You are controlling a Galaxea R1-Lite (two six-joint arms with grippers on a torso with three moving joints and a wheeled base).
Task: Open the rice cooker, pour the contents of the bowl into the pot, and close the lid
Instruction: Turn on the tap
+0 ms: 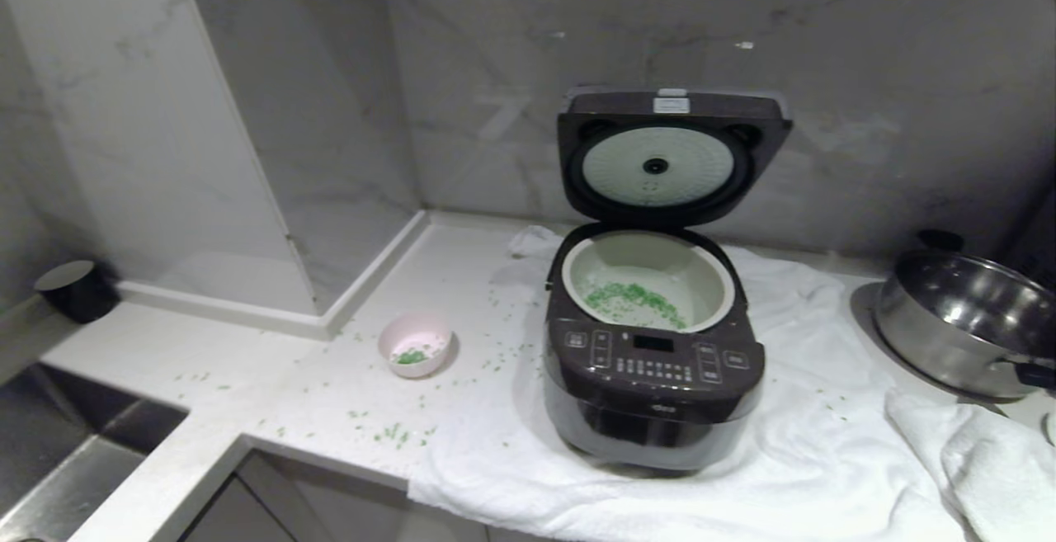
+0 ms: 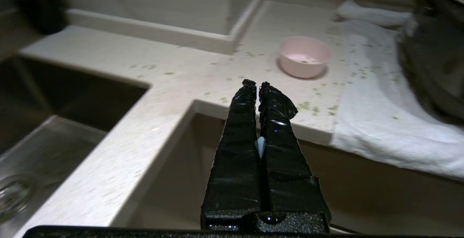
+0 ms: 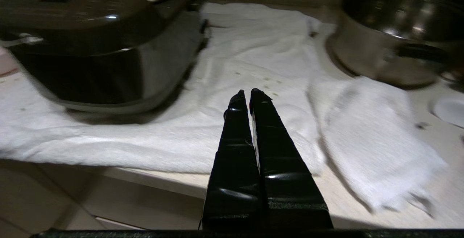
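Note:
The dark rice cooker (image 1: 652, 385) stands on a white towel, its lid (image 1: 668, 154) swung up and showing the white inner plate. Green grains, the contents (image 1: 635, 301), lie in the pale inner pot (image 1: 709, 274). The small pink bowl (image 1: 415, 344) sits upright on the counter left of the cooker, a few green grains still inside. Neither arm shows in the head view. My left gripper (image 2: 256, 83) hangs shut and empty before the counter's front edge, short of the bowl (image 2: 305, 56). My right gripper (image 3: 250, 92) is shut and empty before the towel, beside the cooker (image 3: 90, 49).
Green grains are scattered over the white counter (image 1: 272, 393) and the towel (image 1: 792, 459). A shiny steel pan (image 1: 965, 319) stands at the right. A steel sink (image 1: 58, 459) lies at the lower left, with a black cup (image 1: 74, 288) behind it. Marble walls close the back.

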